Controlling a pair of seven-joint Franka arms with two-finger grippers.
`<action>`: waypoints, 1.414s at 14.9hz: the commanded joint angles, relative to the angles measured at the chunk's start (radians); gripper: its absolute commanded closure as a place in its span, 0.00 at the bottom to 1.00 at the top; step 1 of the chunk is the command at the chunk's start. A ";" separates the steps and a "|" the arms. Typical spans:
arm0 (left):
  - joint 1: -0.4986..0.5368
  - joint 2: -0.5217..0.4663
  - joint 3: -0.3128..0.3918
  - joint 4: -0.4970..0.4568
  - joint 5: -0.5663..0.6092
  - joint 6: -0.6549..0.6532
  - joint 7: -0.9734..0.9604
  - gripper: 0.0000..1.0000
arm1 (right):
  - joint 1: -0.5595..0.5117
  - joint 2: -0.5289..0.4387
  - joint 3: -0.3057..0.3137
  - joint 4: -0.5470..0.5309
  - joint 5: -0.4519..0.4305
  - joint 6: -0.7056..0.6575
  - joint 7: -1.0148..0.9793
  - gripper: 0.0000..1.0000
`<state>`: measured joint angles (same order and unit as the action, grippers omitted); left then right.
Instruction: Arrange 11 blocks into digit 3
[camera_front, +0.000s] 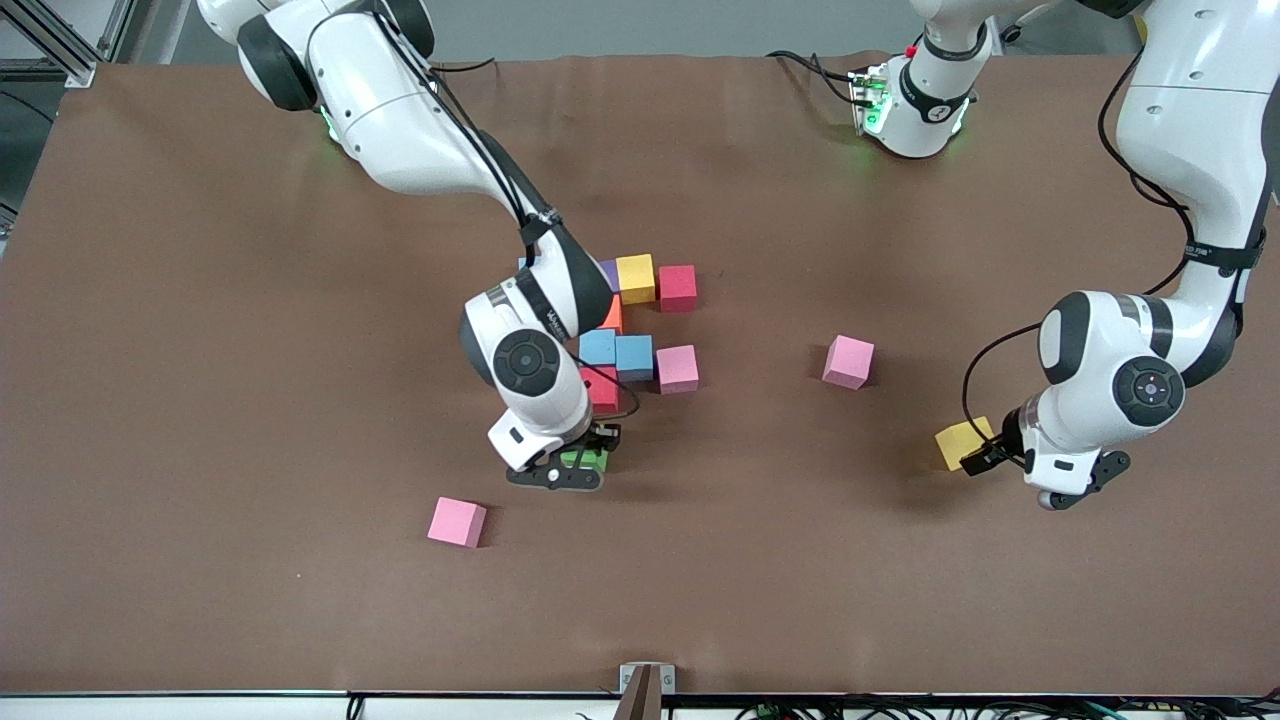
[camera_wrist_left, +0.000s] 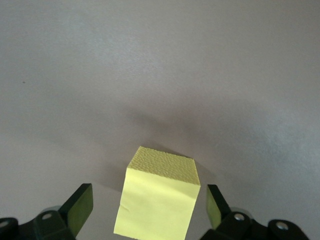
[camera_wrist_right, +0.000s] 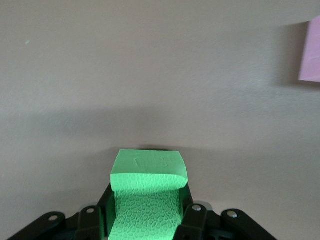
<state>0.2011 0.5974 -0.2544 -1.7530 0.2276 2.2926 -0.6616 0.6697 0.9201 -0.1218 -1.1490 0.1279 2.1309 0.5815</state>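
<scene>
Green foam cube (camera_wrist_right: 147, 200) is clamped in my right gripper (camera_front: 580, 462), directly below the red block (camera_front: 601, 388) that ends the unfinished digit 3 (camera_front: 640, 330) mid-table. My left gripper (camera_front: 985, 452) stands open around a yellow cube (camera_wrist_left: 157, 199) near its table end.

You have bare table (camera_front: 250, 330) toward the right arm's end; the block cluster (camera_front: 640, 330) crowds the middle, and a pink block (camera_front: 848, 361) stands between it and the yellow block (camera_front: 962, 441).
</scene>
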 joint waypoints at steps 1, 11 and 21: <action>0.012 -0.005 -0.019 -0.020 -0.005 0.014 0.034 0.00 | 0.021 -0.010 -0.002 -0.021 -0.046 0.001 -0.019 0.72; 0.018 0.010 -0.023 -0.034 -0.008 0.067 0.068 0.00 | 0.045 0.005 -0.001 -0.017 -0.129 -0.037 -0.022 0.73; 0.014 0.050 -0.022 -0.034 -0.007 0.094 0.066 0.32 | 0.061 0.038 0.001 0.049 -0.128 -0.087 -0.023 0.73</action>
<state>0.2034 0.6475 -0.2652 -1.7821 0.2275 2.3726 -0.6131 0.7278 0.9343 -0.1214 -1.1582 0.0140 2.0821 0.5624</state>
